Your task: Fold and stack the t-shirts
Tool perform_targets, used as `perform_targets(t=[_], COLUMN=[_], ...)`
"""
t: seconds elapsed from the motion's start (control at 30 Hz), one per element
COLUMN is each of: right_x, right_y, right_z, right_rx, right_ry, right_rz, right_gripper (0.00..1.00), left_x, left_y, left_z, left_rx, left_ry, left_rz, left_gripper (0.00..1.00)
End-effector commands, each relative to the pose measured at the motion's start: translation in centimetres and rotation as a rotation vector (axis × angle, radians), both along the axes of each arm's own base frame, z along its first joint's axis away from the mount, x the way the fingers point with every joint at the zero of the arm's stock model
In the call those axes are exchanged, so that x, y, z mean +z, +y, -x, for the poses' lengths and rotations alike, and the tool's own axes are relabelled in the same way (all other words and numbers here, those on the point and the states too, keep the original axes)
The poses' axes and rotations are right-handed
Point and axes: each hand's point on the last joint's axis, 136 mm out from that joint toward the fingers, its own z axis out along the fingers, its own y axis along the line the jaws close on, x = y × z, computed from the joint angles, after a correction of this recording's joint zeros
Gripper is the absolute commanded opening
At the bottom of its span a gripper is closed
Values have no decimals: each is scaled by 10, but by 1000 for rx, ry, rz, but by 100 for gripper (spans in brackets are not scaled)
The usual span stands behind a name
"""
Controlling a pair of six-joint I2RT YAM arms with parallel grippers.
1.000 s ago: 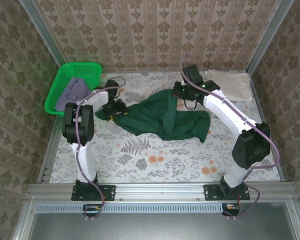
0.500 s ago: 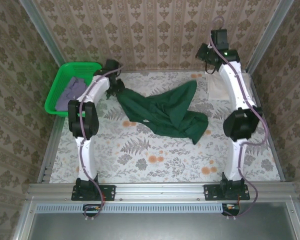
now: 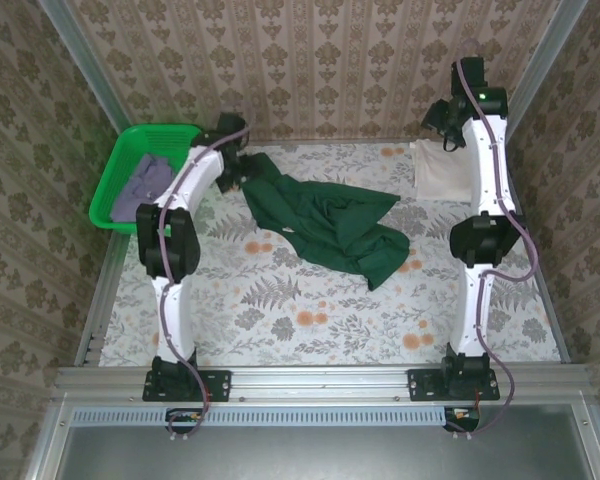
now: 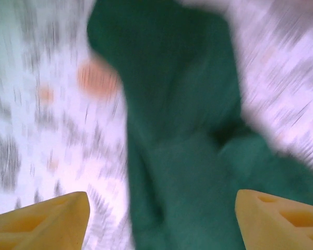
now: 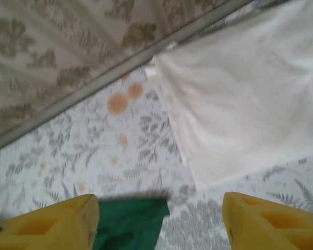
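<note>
Soft, even light, faint shadows; left wrist view heavily motion-smeared, right perhaps slightly soft.

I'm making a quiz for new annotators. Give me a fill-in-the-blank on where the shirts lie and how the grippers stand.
The greyish-lavender t-shirt lies inside the green ____.
The crumpled t-shirt mid-table is dark ____.
The folded cream-white t-shirt lies at the table's far ____ corner.
The left gripper and right gripper both stand ____.
Missing words: basket; green; right; open.

Green basket (image 3: 170, 140) far left; floral table (image 3: 310, 310).
</note>
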Motion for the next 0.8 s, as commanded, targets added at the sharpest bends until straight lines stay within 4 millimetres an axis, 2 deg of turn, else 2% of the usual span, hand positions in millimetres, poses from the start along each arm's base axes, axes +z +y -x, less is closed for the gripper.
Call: perform_targets(t=[0.0, 0.07, 0.17, 0.27, 0.33, 0.4, 0.5, 0.63, 0.7, 0.77], right_x=[-3, -14, -37, -70, -96, -124, -159, -187, -200, -214], right_y=[15, 18, 41, 69, 94, 107, 123, 119, 123, 128], right_z=[46, 64, 95, 126, 145, 161, 179, 194, 199, 205], right_rx=[102, 124, 190, 249, 304, 302, 276, 197, 181, 160], right_ry=[115, 174, 258, 333, 375, 423, 471, 494, 505, 530], right_rz=[-52, -80, -151, -140, -152, -158, -217, -232, -268, -305], right_gripper=[71, 72, 72, 72, 71, 70, 66, 64, 63, 58], left_x=[-7, -19, -35, -49, -57, -66, -82, -97, -101, -101], left_y=[-22, -29, -37, -44, -47, -49, -43, -31, -29, -29], left_z=[47, 65, 81, 81, 77, 71, 66, 59, 54, 49], left_rx=[-8, -15, -11, 2, 4, -4, -14, -22, -34, -47], left_ry=[98, 139, 207, 239, 250, 258, 279, 282, 284, 281], left_rz=[135, 156, 185, 196, 199, 190, 130, 42, 24, 13], left_gripper=[68, 66, 67, 71, 71, 69, 61, 50, 39, 25])
